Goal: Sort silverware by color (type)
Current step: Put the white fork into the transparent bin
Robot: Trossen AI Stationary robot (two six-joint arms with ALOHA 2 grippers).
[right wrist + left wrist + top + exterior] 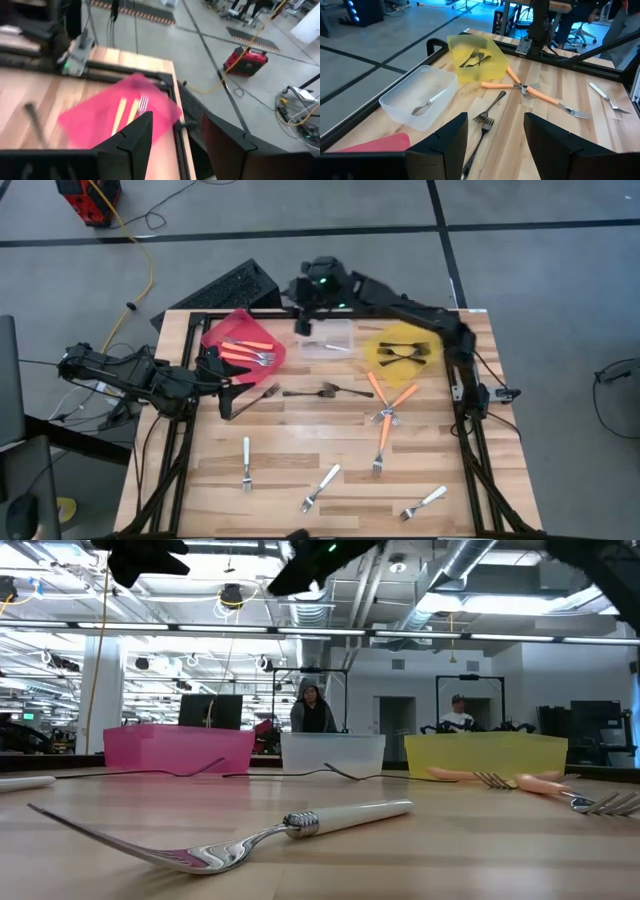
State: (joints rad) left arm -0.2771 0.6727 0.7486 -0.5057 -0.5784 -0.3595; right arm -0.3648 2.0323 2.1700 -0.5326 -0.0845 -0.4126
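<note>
left pincer point(222, 385): open, empty, by red bin point(243, 340) | right pincer point(305, 327): open, empty, over clear bin point(328, 337), far edge | forks point(384, 418): scattered on worktop point(300, 445) and in bins

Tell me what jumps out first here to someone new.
Three bins in a row at the table's far edge: red bin with orange-handled forks, clear bin with one silver fork, yellow bin with dark forks. Loose forks are scattered over the wood: crossed orange-handled ones right of centre, white-handled ones along the near edge. The left end effector hovers open by the red bin.
</note>
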